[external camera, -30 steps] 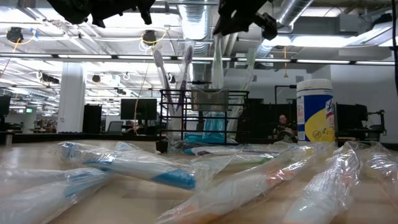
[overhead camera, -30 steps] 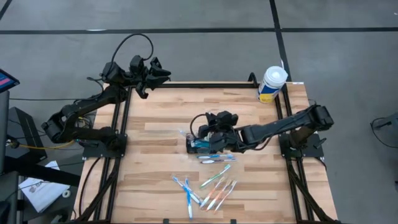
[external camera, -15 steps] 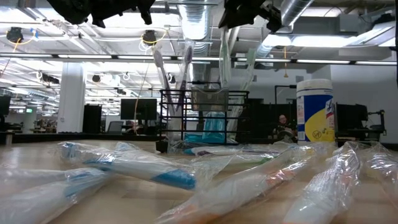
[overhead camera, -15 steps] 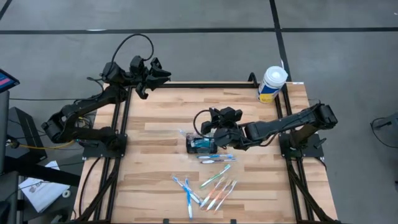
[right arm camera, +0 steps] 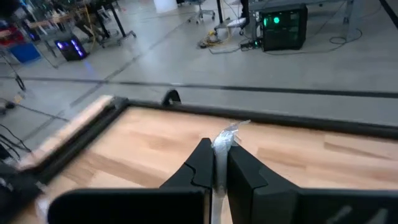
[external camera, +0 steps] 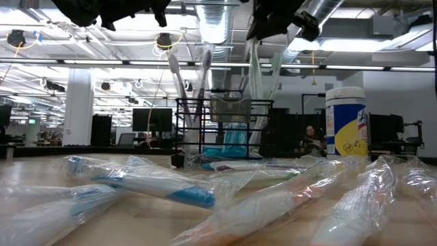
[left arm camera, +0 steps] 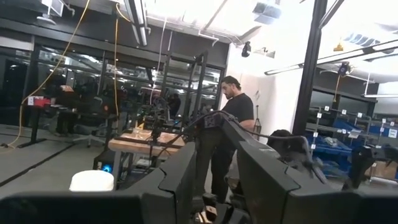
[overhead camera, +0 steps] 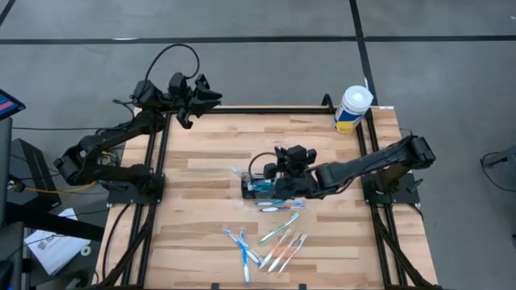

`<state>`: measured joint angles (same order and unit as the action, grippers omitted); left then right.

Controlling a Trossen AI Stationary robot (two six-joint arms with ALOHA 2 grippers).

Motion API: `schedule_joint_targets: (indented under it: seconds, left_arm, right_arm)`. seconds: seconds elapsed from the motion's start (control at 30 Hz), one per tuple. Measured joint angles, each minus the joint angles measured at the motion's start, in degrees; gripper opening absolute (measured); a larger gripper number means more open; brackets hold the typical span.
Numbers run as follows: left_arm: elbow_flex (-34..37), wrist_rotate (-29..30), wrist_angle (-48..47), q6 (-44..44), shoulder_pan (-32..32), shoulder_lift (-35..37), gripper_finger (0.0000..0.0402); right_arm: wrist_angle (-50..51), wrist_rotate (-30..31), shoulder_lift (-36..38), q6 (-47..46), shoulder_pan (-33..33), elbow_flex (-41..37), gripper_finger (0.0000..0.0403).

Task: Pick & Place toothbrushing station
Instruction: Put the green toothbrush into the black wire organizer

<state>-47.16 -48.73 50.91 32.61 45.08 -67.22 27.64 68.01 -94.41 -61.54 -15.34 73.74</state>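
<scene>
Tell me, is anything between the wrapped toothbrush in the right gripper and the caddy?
Nothing visible. The right gripper, shut on a wrapped toothbrush, hangs above the caddy's right side. Two brushes already stand in its left part. The left gripper waits at the table's far-left corner.

Wrapped toothbrushes [overhead camera: 270, 246] before caddy [overhead camera: 260, 187]

I can read no words, brand names or numbers anywhere around me. The white cylindrical tub with the yellow-and-blue label [external camera: 347, 123] at the far corner of my table carries round pictogram signs and lines of print, but the lettering is too small to make out. The white paper sheet [overhead camera: 50, 244] on the floor bears dark print, equally unreadable.
</scene>
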Motion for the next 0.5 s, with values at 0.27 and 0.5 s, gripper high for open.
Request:
schedule_joint_targets:
  seconds: [0.27,0.5]
  left_arm:
    - [0.0,-0.7,-2.8,-2.4,0.0,0.0,0.0115]
    - [0.0,-0.7,-3.0,-3.9,0.0,0.0,0.0115]
  right_arm:
    - [-1.1,0.7,-5.2,-6.3,-0.8,-0.1,0.001]
    - [-2.4,0.9,-8.5,-7.5,-0.8,-0.1,0.001]
